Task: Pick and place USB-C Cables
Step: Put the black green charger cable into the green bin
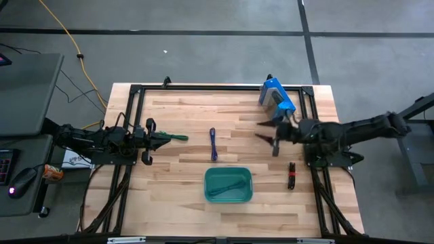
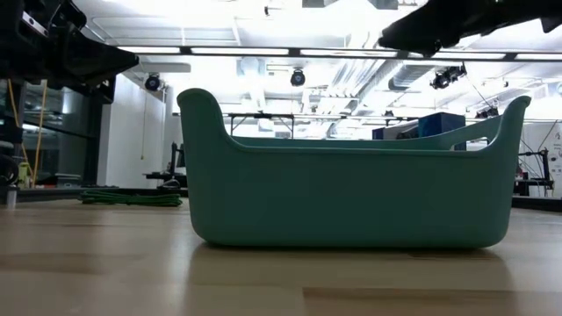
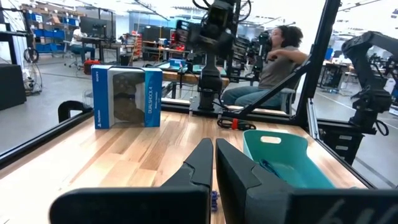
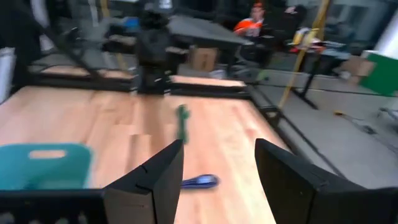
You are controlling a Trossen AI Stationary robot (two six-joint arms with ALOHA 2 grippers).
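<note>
My left gripper point(image 1: 165, 138) point(image 3: 214, 157) is shut and hangs above the table's left part. The green cable point(image 1: 178, 137) point(image 4: 181, 121) point(image 2: 132, 199) lies flat on the wood just off its fingertips, untouched. The purple-blue cable point(image 1: 213, 144) point(image 4: 199, 182) lies at mid-table. The teal cable point(image 1: 228, 187) point(image 3: 271, 167) rests inside the teal tub point(image 1: 209, 177) point(image 2: 351, 189). The red-and-black cable point(image 1: 291, 175) lies on the wood right of the tub. My right gripper point(image 1: 266, 132) point(image 4: 217, 158) is open, holds nothing and hovers in the air between the blue box and the tub.
A blue box point(image 1: 277, 96) point(image 3: 127, 96) stands at the table's far right. A black frame point(image 1: 135, 89) runs along the table's edges. There is bare wood between the cables and along the near edge. A seated person point(image 3: 277, 59) is beyond the table.
</note>
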